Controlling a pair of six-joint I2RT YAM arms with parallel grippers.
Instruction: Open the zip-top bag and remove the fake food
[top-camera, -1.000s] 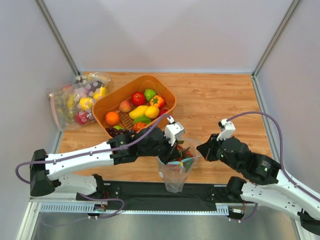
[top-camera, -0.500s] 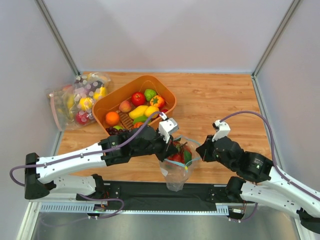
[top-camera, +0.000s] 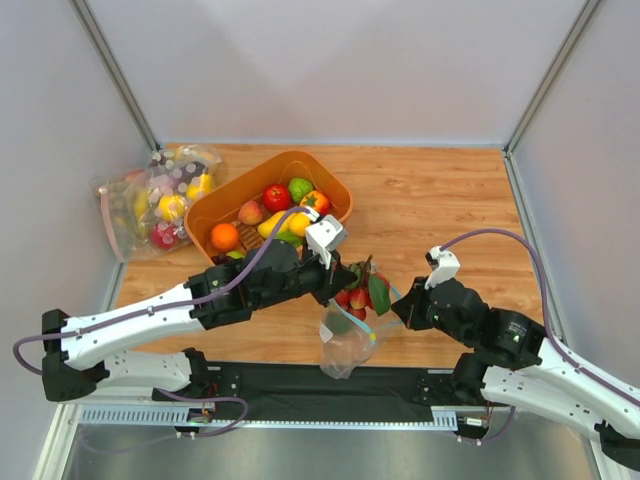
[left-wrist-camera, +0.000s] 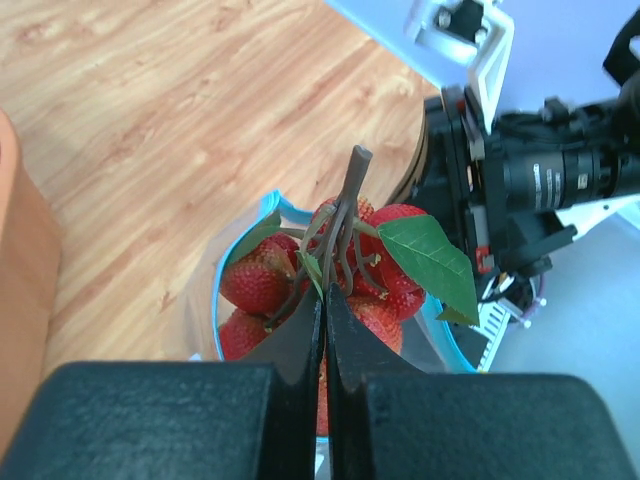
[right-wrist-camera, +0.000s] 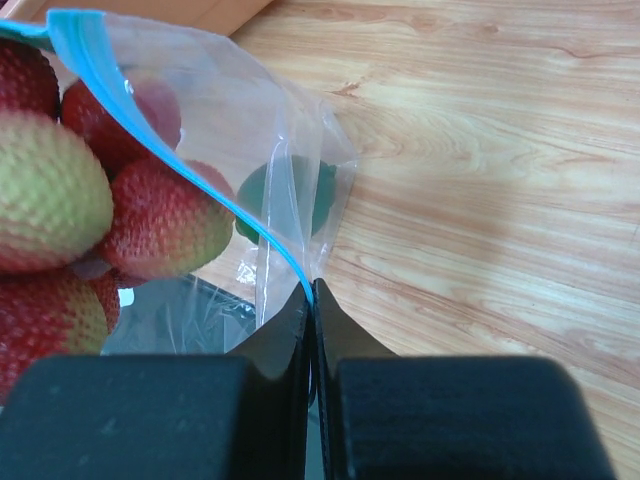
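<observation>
Pinching fake food stem: left gripper | zip-top bag rim: right gripper

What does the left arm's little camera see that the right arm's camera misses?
Only the left wrist view shows the brown stem pinched in the left jaws, the green leaf and the right arm. Only the right wrist view shows a dark green fruit low inside the zip-top bag, with the right jaws shut on its edge. Both show the red berries, the bag's blue strip and the wooden table.
</observation>
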